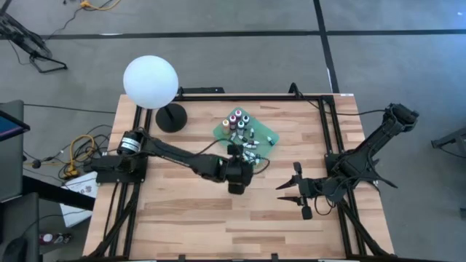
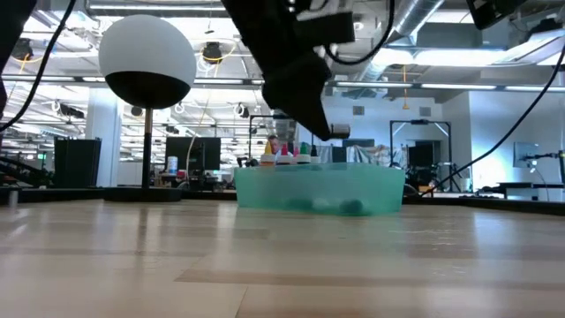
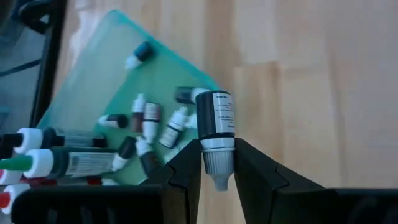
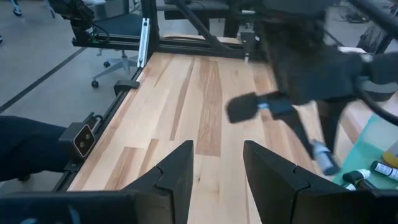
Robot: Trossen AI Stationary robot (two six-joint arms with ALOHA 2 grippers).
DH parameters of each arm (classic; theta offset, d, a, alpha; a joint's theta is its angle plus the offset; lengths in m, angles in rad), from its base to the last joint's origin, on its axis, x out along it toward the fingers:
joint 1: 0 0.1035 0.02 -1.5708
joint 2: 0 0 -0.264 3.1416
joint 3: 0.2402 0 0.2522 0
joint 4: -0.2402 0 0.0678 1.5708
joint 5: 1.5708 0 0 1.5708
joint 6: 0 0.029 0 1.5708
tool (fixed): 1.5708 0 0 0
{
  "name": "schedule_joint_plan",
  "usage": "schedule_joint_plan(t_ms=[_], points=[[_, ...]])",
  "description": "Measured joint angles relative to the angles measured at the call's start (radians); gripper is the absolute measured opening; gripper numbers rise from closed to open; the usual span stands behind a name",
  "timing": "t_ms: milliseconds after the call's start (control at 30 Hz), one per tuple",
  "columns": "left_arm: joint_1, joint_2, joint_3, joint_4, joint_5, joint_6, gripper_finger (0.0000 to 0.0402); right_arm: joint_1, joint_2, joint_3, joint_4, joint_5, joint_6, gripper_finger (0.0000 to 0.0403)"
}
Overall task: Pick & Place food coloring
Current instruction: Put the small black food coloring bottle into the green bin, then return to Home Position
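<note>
Bottle: dark food coloring bottle [image 3: 216,118] pinched by its cap in the left gripper [image 3: 217,163], beside the green tray [image 3: 99,68].
Right gripper [image 4: 217,163]: open, empty, well apart.
Tip: lift slowly and keep squeezing the cap.

Bright even overhead light, soft shadows, right wrist view motion-blurred

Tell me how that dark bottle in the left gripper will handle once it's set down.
The dark bottle is a slim cylinder clamped at its white neck by the left gripper, so it probably rolls if laid on its side. Stood upright, its narrow base likely tips easily. It looks small and rigid, probably light, like those lying on the green tray.
</note>
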Motion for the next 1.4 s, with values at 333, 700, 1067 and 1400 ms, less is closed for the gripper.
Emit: schedule_joint_plan(t_ms=[333,700,1067,1400], points=[[0.109,0.004,-0.038,0.099,0.0,0.007,0.0075,0.0,0.0,0.0,0.0,0.0,-0.001,0.0134],[0.174,0.006,-0.038,0.149,0.062,0.04,0.0075,0.0,0.0,0.0,-0.001,0.0,-0.001,0.0134],[0.206,0.006,-0.038,0.154,0.129,0.04,0.0078,0.0,0.0,0.0,-0.001,0.0,-0.001,0.0134],[0.215,0.006,-0.038,0.16,0.134,0.04,0.0105,0.0,0.0,0.0,-0.001,0.0,-0.001,0.0134]])
